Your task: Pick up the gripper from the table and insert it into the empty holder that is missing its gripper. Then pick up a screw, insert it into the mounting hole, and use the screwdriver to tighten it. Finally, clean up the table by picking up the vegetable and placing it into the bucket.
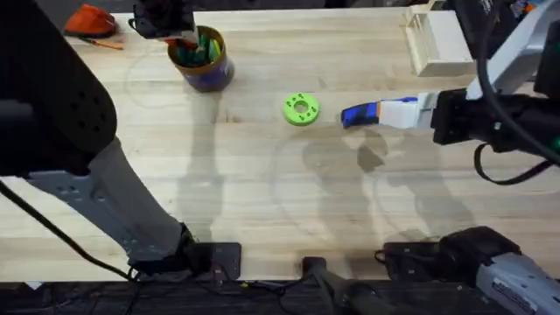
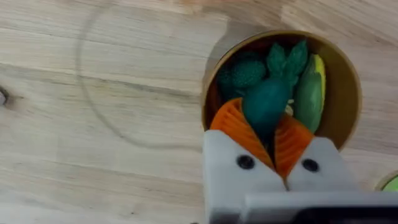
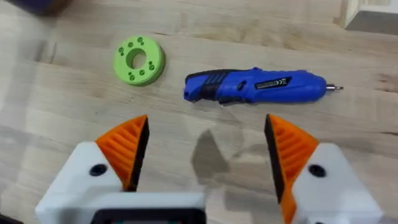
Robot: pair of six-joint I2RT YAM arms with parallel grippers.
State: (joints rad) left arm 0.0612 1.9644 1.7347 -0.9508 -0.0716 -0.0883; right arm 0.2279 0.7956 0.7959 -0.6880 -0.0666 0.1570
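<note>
My left gripper (image 1: 179, 35) hangs over the bucket (image 1: 206, 70) at the table's far left. Its orange pads (image 2: 233, 124) are shut on the dark green vegetable (image 2: 264, 102), which points down into the bucket's mustard-yellow rim (image 2: 348, 68) among other toy vegetables. The blue screwdriver (image 1: 359, 114) lies flat on the table right of centre, metal tip toward the right arm. My right gripper (image 1: 401, 112) hovers just right of it, open, and in its wrist view the screwdriver (image 3: 255, 87) lies beyond the wide-apart pads (image 3: 130, 146). The loose gripper, the empty holder and the screw are out of view.
A bright green disc with holes (image 1: 301, 108) lies left of the screwdriver. A light wooden box (image 1: 437, 39) stands at the far right. An orange object (image 1: 90, 19) sits at the far left corner. Bare wood spans the near half of the table (image 1: 280, 201).
</note>
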